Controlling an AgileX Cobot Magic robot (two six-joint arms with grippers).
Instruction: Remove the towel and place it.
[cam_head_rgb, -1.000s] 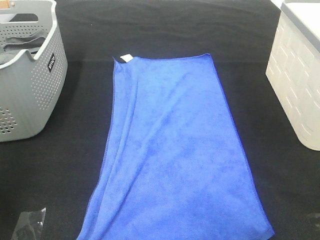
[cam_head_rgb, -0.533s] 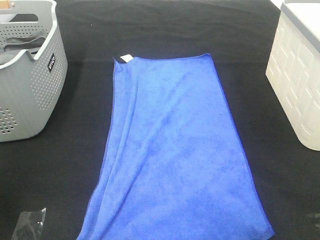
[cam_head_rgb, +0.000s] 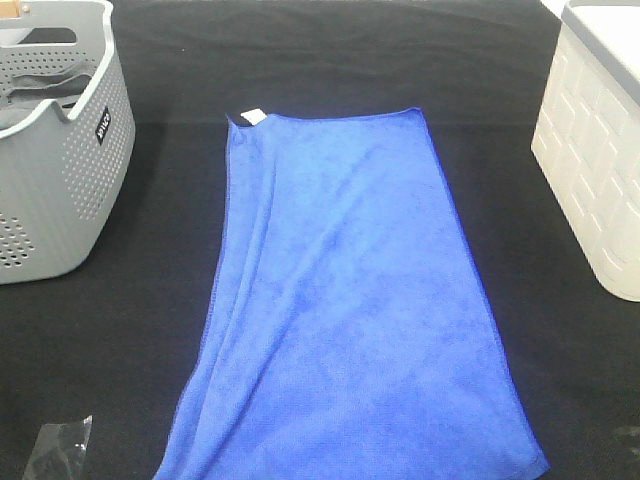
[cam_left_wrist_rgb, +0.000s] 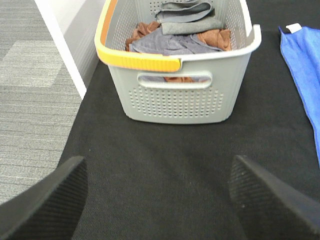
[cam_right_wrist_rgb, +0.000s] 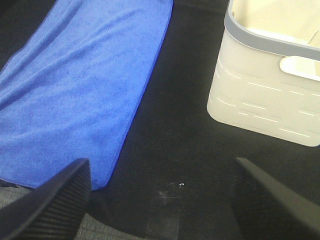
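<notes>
Item: towel (cam_head_rgb: 350, 300), bright blue, laid out flat and lengthwise on the black counter (cam_head_rgb: 150, 350) between the grey basket (cam_head_rgb: 60, 190) and the white bin (cam_head_rgb: 600, 190); small white tag (cam_head_rgb: 251, 116) at the far corner nearest the basket; near edge close to the counter's front; a few long soft creases down the basket side. Left hand (cam_left_wrist_rgb: 160, 200): released, jaws wide, empty, held over bare counter in front of the basket, which holds grey and brown cloths (cam_left_wrist_rgb: 175, 35). Right hand (cam_right_wrist_rgb: 160, 200): released, jaws wide, empty, over counter between the towel's near corner and the bin. Status, as judged: the towel looks already out and placed, so the step in hand is likely clearing away or a final tidy. Handling notes: lift both hands straight up and away, keeping jaws off the pile so nothing drags; if smoothing the creases, pinch at edges or corners only, pulling gently outward along the length.
</notes>
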